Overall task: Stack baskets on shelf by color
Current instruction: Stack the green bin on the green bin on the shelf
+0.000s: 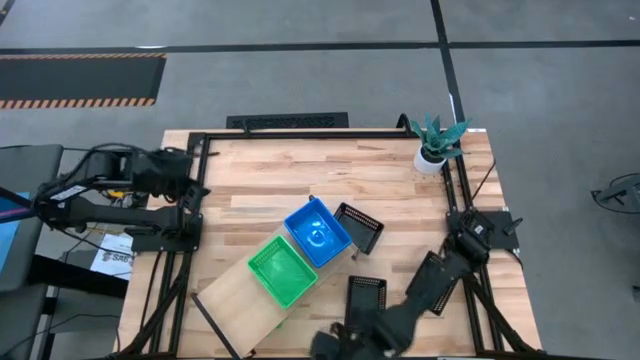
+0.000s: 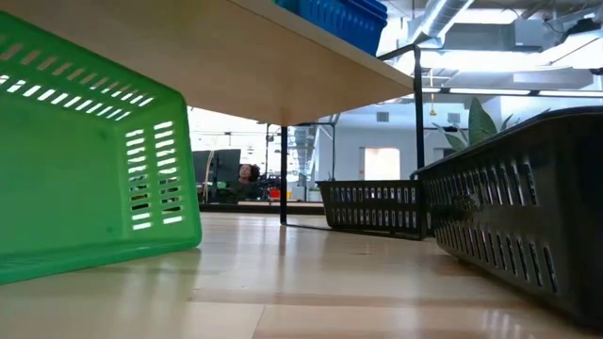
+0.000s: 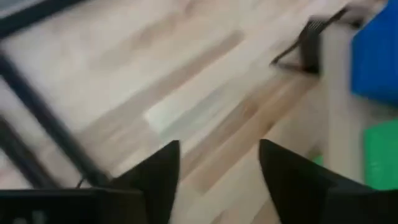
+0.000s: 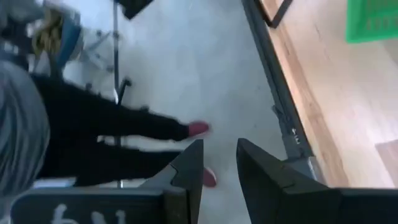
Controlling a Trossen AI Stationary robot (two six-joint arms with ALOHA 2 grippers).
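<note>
Left gripper (image 1: 197,178) hovering over the tabletop (image 1: 300,180) near its left edge, fingers (image 3: 158,171) spread wide with nothing between them, only bare wood below

Ahead of it and off to one side in the left wrist view, the shelf (image 1: 232,298), lying slantwise across the table, with a blue basket (image 1: 318,233) and a green basket (image 1: 282,270) side by side on the plank, touching

Right gripper (image 4: 219,149) out past the table's near edge, over the grey floor, fingers parted by a narrow gap and gripping nothing

Just behind it along its arm, a black basket (image 1: 367,295) on the tabletop; farther off, a second black basket (image 1: 360,228) tilted just beside the blue one

Under the plank in the low view, another green basket (image 2: 85,151) resting on the wood

Below the right gripper, a person's legs in dark trousers with red shoes (image 4: 199,129)

White marks on the right gripper's body (image 4: 74,214), cut off and unreadable

Printed sheet (image 1: 112,255) under the left arm, lettering too small to make out

Potted plant (image 1: 437,140) at the far right corner, well apart from both grippers
</note>
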